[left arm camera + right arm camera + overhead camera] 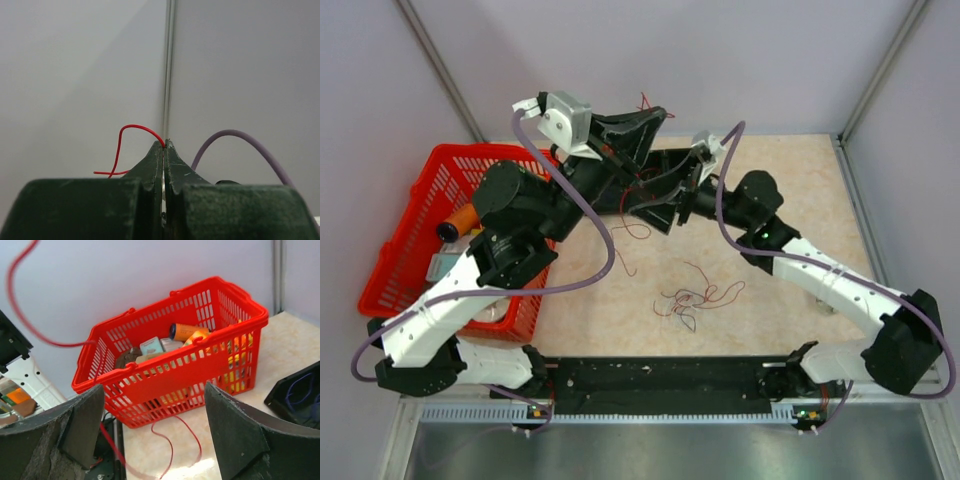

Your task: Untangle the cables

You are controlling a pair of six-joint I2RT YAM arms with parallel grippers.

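We judge the cables (695, 295) to be nearly weightless, limp and very thin. They should bend wherever they are pulled, slip easily out of a loose pinch, and tighten into knots if tugged hard. A firm grip near a free end or on an outer loop therefore looks wiser to us than biting into the middle of the heap. Most of them lie as one loose tangle on the worktop (820, 170), in front of the arms and well apart from both tools. The left tool (164, 145) is raised high with its jaws pressed together, pinching one red wire (131, 129). A short end of that wire arches out above the tips, and from the top view the rest seems to trail down toward the worktop. The right tool (155, 405) stands spread wide with red wire loose between its jaws, and it faces the red basket (165, 385). By our count there are two tools, one basket and one wire lifted clear. In the heap we make out several red strands, at least one dark one and something pale, but they are too fine and too crossed over for us to count exactly.
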